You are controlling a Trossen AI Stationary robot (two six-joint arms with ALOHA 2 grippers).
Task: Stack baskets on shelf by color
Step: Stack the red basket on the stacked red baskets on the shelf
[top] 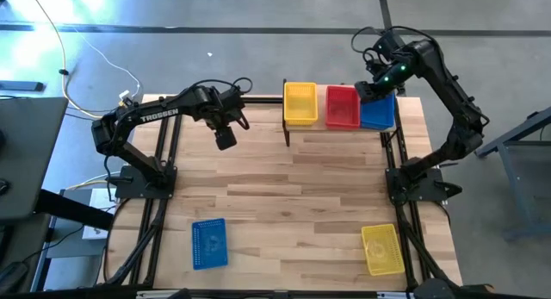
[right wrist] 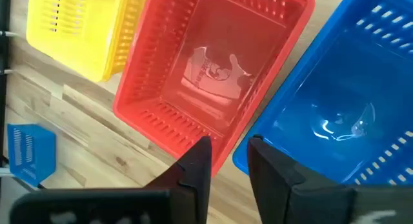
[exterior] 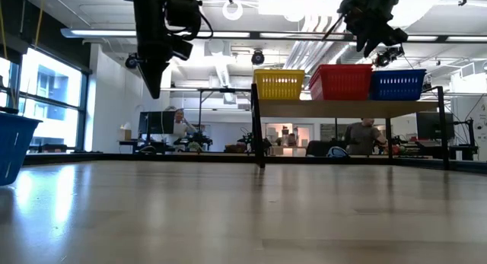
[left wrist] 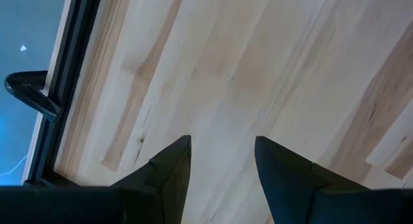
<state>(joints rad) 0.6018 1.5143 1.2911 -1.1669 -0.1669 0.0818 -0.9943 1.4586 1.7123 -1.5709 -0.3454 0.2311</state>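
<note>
Right claw: right gripper (right wrist: 227, 161) hangs over the shelf's right end, above the seam between the red and blue stacks; its dark wedge-shaped fingers stand slightly parted and hold nothing.
Left claw: left gripper (left wrist: 221, 164) hovers high over bare planks at the table's left rear, its two tapered black fingers well spread and empty.
Table: big top (top: 293, 204) of pale butcher-block strips, smooth with a soft sheen, on a black tube frame.
Shelf: low shelf (exterior: 342, 109) at the table's far edge, a light wood plank on thin black metal legs, three baskets wide.
Yellow stack: yellow baskets (top: 300, 103) on the shelf's left end, rectangular plastic with slotted walls.
Red stack: red baskets (right wrist: 213, 69) in the middle, slightly apart from the yellow, glossy floor inside, ribbed perforated sides.
Blue stack: blue baskets (right wrist: 335, 114) on the right end, tight against the red, the same meshed plastic.
Loose blue: lone blue basket (top: 208, 243) near the table's front left, well apart from the shelf.
Loose yellow: lone yellow basket (top: 382, 249) near the front right corner, slightly askew.
</note>
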